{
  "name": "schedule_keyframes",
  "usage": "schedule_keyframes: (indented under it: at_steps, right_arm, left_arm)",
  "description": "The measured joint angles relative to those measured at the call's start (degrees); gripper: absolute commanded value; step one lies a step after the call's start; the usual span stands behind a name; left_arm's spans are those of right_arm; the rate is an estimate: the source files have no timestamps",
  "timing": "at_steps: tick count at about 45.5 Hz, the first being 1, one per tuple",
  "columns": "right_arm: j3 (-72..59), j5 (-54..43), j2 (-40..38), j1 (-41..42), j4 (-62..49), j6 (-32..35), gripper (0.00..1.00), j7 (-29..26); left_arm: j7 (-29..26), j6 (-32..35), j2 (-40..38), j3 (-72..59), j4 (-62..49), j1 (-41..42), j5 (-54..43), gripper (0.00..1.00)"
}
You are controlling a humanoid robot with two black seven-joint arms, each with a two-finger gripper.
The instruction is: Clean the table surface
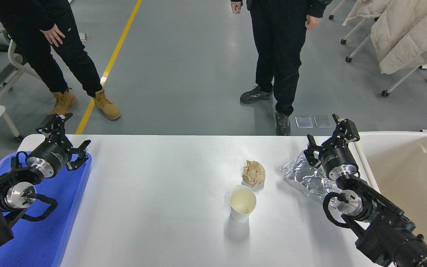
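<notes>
The table surface (154,193) is a wide white top. On it lie a crumpled brown paper ball (253,173), an upright white paper cup (242,203) just in front of the ball, and a crinkled silver foil bag (306,178) at the right. My right gripper (328,135) hovers open over the far right end of the foil bag, holding nothing. My left gripper (64,139) stays open above the far end of the blue tray (46,230) at the left.
A cream plastic bin (413,178) stands off the table's right end, close to my right arm. Two people stand beyond the far edge. Chairs draped with pale coats are at the back right.
</notes>
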Motion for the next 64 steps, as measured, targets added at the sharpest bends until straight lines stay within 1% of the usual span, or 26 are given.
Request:
schedule_keyframes:
  at_steps: [13, 29, 42, 48, 56, 64]
  right_arm:
    - [0.1, 0.0, 0.0, 0.4, 0.3, 0.1, 1.0, -0.1]
    - [0.0, 0.0, -2.3, 0.7, 0.2, 0.6, 1.0, -0.1]
    - [-3.5, -0.1, -3.3, 2.4, 0.0, 0.1, 1.0, -0.1]
    - [-7.2, -0.2, -4.2, 3.3, 0.0, -0.5, 1.0, -0.2]
    - [-16.7, -0.5, -7.0, 5.7, 1.5, -2.3, 1.0, -0.3]
    - [-29.2, -1.1, -13.1, 9.9, 7.3, -4.8, 1.0, -0.3]
  left_arm:
    - [0.0, 0.0, 0.0, 0.0, 0.0, 0.0, 0.0, 1.0]
    - [0.0, 0.0, 0.0, 0.0, 0.0, 0.0, 0.0, 1.0]
    - [0.0, 0.0, 0.0, 0.0, 0.0, 0.0, 0.0, 1.0]
    - [0.0, 0.0, 0.0, 0.0, 0.0, 0.0, 0.0, 1.0]
    - [0.0, 0.0, 0.0, 0.0, 0.0, 0.0, 0.0, 1.0]
    - [0.0, 0.0, 0.0, 0.0, 0.0, 0.0, 0.0, 1.0]
